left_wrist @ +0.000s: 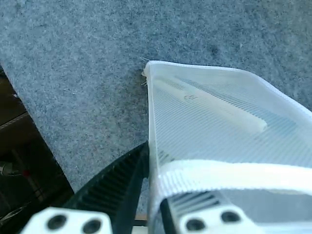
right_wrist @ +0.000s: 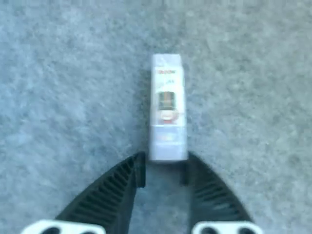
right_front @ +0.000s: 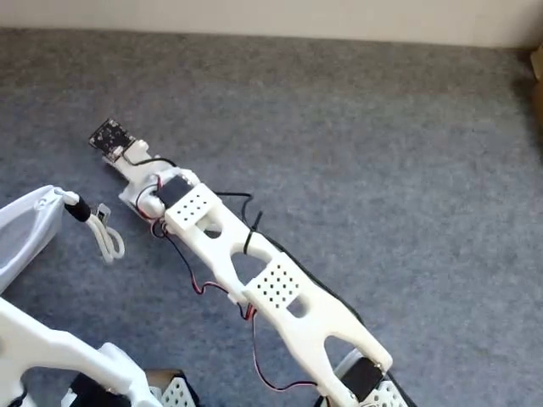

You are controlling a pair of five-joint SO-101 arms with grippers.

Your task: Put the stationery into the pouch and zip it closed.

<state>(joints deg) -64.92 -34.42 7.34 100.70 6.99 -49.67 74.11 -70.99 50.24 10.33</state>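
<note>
Pouch (right_front: 25, 231) of white mesh lies at the left edge of the grey mat (right_front: 382, 127). Its black zip pull (right_front: 76, 208) points to the right, and a white cord (right_front: 110, 242) hangs from the pull in a loop on the mat. Below the pouch, the left arm (right_front: 51, 349) comes in from the lower left corner.

In the left wrist view the left gripper (left_wrist: 153, 187) is closed on the edge of the pouch (left_wrist: 219, 141): one black jaw is outside the mesh and the other shows through it, with the white band of the edge between them. A long white stick (left_wrist: 219, 109) lies inside the pouch, away from the jaws.

More to the right in the high view, the right arm (right_front: 271, 288) stretches from the lower right up toward the left, and its end is above the mat, near the cord but apart from the pouch.

In the right wrist view the right gripper (right_wrist: 163, 170) is spread apart and low over the mat. A small box (right_wrist: 167, 107) lies flat there, in line with the gripper. The near end of the box is between the two jaw tips, and the rest points away from them. Whether the tips touch the box I cannot tell.
</note>
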